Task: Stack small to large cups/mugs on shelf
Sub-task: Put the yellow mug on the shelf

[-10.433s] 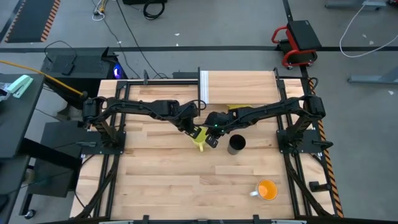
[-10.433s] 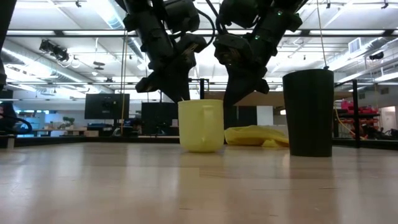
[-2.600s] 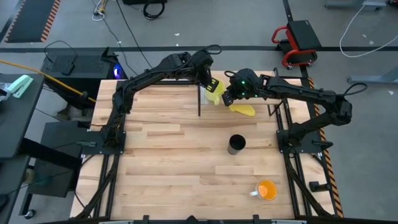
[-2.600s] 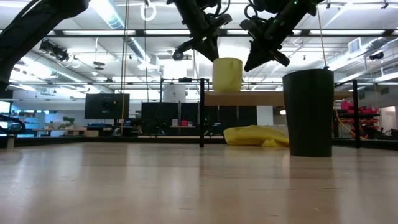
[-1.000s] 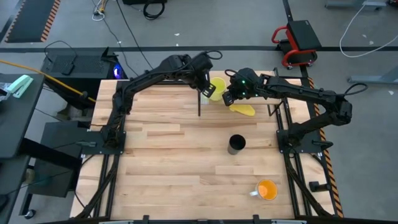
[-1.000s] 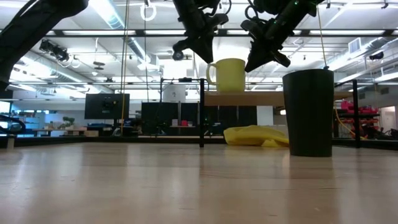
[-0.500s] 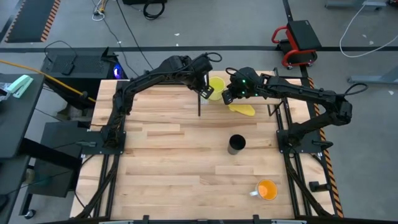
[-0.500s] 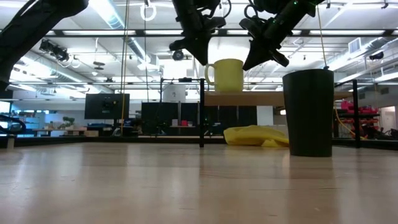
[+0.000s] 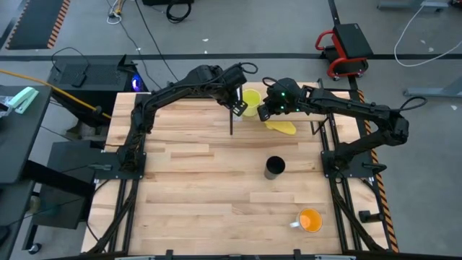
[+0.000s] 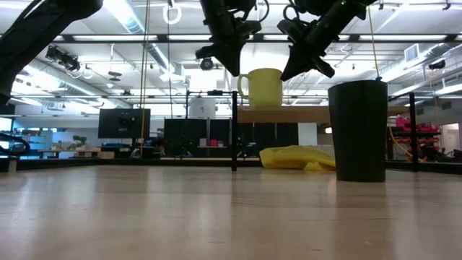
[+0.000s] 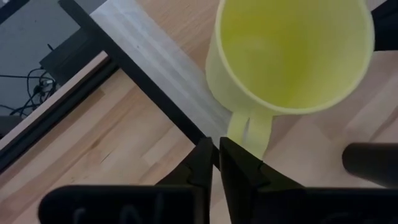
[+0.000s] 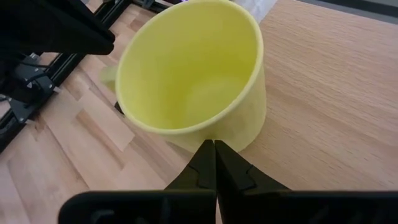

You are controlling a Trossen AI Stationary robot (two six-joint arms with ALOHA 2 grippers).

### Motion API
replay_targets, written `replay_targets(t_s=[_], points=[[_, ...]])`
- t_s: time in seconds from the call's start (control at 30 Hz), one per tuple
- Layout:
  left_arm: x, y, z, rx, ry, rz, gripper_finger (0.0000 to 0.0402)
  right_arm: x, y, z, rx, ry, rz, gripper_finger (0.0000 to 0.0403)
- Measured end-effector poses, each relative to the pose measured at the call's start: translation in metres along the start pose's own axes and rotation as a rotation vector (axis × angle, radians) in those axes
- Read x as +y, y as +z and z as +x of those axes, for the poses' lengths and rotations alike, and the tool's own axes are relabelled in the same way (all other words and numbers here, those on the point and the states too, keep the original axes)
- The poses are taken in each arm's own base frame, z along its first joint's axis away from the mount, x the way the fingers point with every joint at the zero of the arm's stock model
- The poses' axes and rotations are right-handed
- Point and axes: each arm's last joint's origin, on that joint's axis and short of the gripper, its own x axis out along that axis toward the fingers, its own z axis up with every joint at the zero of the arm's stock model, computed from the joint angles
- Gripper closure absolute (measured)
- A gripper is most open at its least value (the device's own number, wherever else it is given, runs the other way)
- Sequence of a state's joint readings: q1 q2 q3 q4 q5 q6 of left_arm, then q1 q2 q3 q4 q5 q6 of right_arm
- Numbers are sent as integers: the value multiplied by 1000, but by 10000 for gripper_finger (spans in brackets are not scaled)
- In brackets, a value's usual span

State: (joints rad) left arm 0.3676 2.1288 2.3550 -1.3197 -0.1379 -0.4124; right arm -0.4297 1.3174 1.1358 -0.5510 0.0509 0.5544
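Observation:
The small yellow mug [image 9: 250,97] stands upright on its base at the left end of the raised shelf [image 10: 303,114], mouth up and handle [image 11: 249,127] toward the table's left. My left gripper [image 10: 234,68] is shut and hangs just above and left of the handle. My right gripper [image 10: 289,72] is shut and hangs close to the rim on the mug's right side. The low view shows a small gap at each. The black cup [image 9: 274,167] stands mid-table. The orange mug [image 9: 310,220] stands near the front right.
A flat yellow lump [image 9: 281,126] lies on the table under the shelf's right part. A thin black post [image 10: 234,133] holds up the shelf's left end, right below the mug. Bare planks stretch across the table's left and near parts.
My left gripper has moved up and toward the table's far edge. The yellow mug has gone from the table up onto the shelf.

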Motion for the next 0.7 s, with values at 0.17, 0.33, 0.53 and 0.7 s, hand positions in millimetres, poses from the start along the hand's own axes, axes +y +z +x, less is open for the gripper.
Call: replay_targets(t_s=[0.17,0.33,0.53,0.7], points=[[1,1,3,-3,2,-4,368,0,0,0,0,0,4,403],[-1,1,12,12,6,4,362,0,0,0,0,0,11,403],[-4,2,18,13,-7,7,365,0,0,0,0,0,11,403],[-6,2,18,29,-60,7,372,0,0,0,-1,1,11,403]])
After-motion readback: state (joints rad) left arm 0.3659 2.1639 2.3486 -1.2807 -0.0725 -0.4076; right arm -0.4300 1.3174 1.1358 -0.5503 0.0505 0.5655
